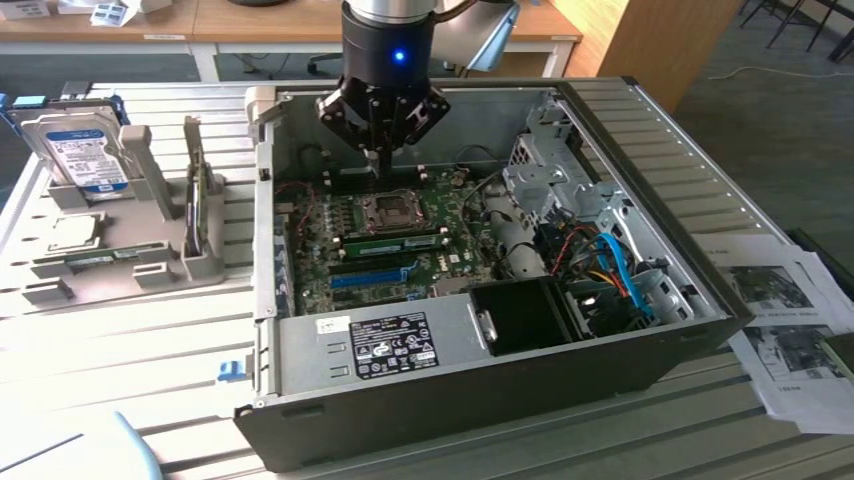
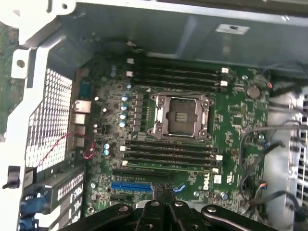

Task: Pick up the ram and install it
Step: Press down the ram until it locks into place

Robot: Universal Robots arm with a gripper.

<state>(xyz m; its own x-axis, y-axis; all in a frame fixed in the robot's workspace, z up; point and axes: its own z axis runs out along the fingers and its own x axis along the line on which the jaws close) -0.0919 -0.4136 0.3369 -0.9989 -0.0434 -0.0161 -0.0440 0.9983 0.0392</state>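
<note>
On the exterior view's left, a grey holder (image 1: 127, 255) sits on the counter (image 1: 120, 340), with a hard drive (image 1: 76, 150) standing upright in it; the drive's blue and white label carries print too small to read. Near the middle, the open PC case (image 1: 641, 150) lies on its side, its walls rising all round the motherboard (image 1: 441, 265). A white sticker (image 1: 390, 342) on the metal box at the case's near side bears fine print and marks that cannot be read. On the board, white lettering beside the slots in the wrist view looks like DELL (image 2: 206, 181). The ram (image 1: 396, 243) lies seated in a slot just below the CPU socket (image 1: 392, 208), with a blue slot (image 1: 368, 277) further toward the near wall. Black empty slots (image 2: 175, 77) lie on the socket's other side. Above the board the room is open, bounded by the walls and by the drive cage (image 1: 561, 170) at the right. The fingers (image 1: 379, 160) hang over the socket, clenched together and holding nothing, apart from the ram. Cables (image 1: 607, 265) crowd the case's right corner, and printed sheets (image 1: 787, 300) lie on the counter beyond.
</note>
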